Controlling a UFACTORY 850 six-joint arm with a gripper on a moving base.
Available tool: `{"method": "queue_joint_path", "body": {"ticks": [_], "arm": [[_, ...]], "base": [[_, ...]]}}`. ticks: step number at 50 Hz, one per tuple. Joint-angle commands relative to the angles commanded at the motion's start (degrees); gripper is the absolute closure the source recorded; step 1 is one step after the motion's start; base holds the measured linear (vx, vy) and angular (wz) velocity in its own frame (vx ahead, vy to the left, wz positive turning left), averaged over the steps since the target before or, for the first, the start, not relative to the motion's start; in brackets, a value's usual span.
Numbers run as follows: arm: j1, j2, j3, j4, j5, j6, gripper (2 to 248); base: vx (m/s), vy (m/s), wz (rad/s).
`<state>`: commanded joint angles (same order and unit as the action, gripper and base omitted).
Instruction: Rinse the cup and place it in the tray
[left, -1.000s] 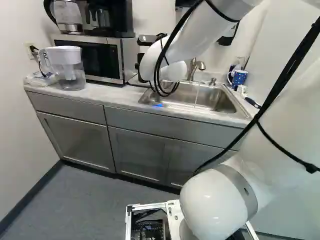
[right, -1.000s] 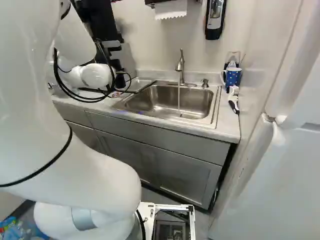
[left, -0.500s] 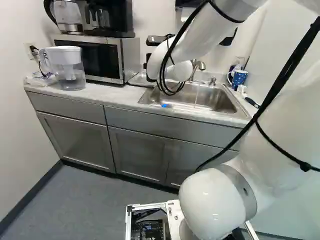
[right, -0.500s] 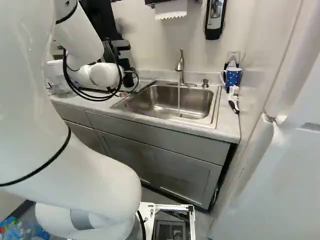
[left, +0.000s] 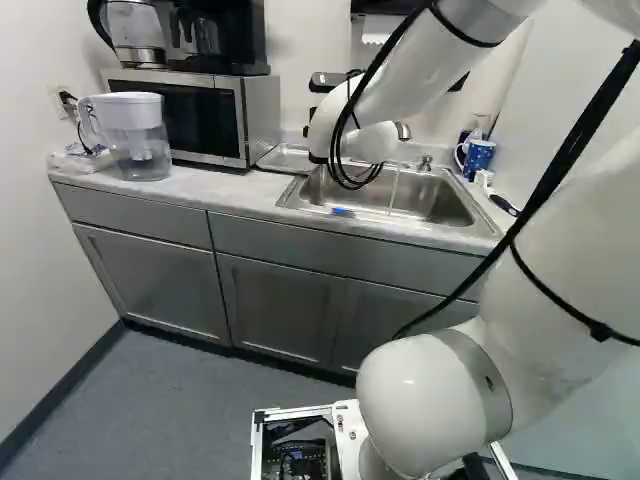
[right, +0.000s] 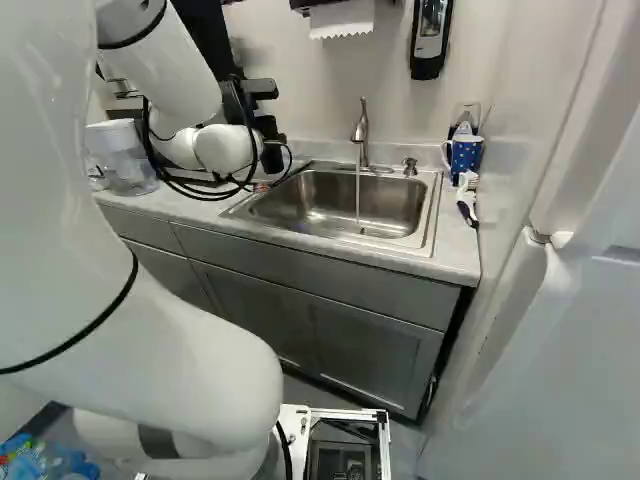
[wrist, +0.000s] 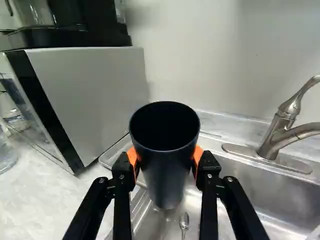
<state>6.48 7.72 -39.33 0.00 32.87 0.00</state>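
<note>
Over the sink (right: 428, 215), the bent arm (left: 425, 70) reaches, fingers (wrist: 121, 182) clasping the cup (wrist: 167, 172).

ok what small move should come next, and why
Probably carry the cup sideways toward the tap, under the running water: the hand grips it mouth up, but it stands off to one side of that stream. Whether it is already rinsed, I can't tell.
</note>
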Motion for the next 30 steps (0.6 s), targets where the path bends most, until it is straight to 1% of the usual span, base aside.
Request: {"method": "queue_joint_path", "body": {"ticks": [21,30], "arm": [[-3.82,0.55,0.52,0.00,0.00,0.00,127],[-5.46,0.21,0.89,0.00,0.00,0.00,127]], "base": [[0.000,0.000,0.000],[0.000,0.000,0.000]]}}
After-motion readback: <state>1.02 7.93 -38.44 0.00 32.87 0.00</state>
